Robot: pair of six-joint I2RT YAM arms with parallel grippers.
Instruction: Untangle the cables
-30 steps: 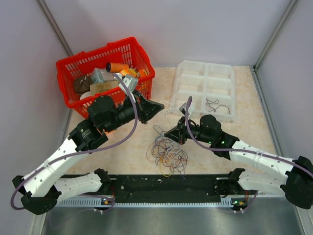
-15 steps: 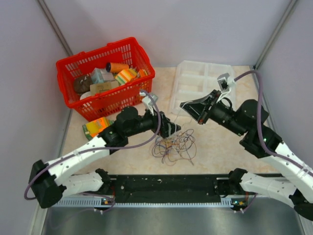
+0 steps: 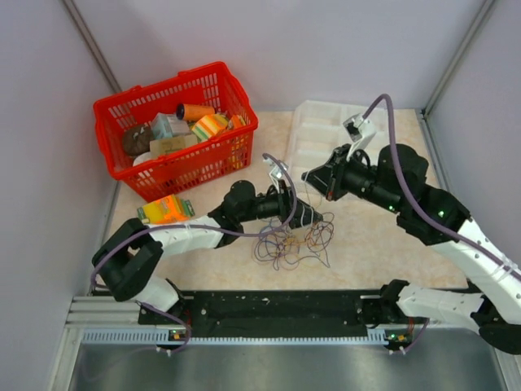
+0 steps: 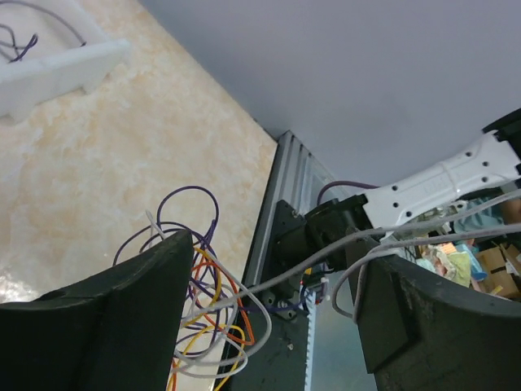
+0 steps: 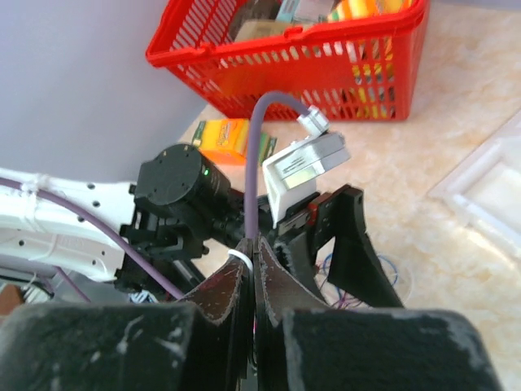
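The cables (image 3: pixel 289 244) lie as a loose tangle of purple, orange, yellow and white wires on the table's middle; the left wrist view shows them (image 4: pixel 203 277) beside my left finger. My left gripper (image 3: pixel 316 218) (image 4: pixel 273 248) hangs low over the tangle's right side. It is open, and a taut white cable (image 4: pixel 350 240) crosses between its fingers. My right gripper (image 3: pixel 308 175) (image 5: pixel 254 248) is raised just behind it. Its jaws are pressed together, with a loop of white cable (image 5: pixel 238 257) pinched at their tip.
A red basket (image 3: pixel 175 81) (image 5: pixel 326 73) full of boxes stands at the back left. An orange box (image 3: pixel 165 208) (image 5: pixel 228 134) lies in front of it. A white compartment tray (image 3: pixel 326 130) (image 4: pixel 65 65) holding thin wires sits at the back right. Grey walls close in both sides.
My left arm swung from the basket to the tangle and its gripper opened. My right arm rose and pulled back toward the tray, staying shut. The tangle shifted right.
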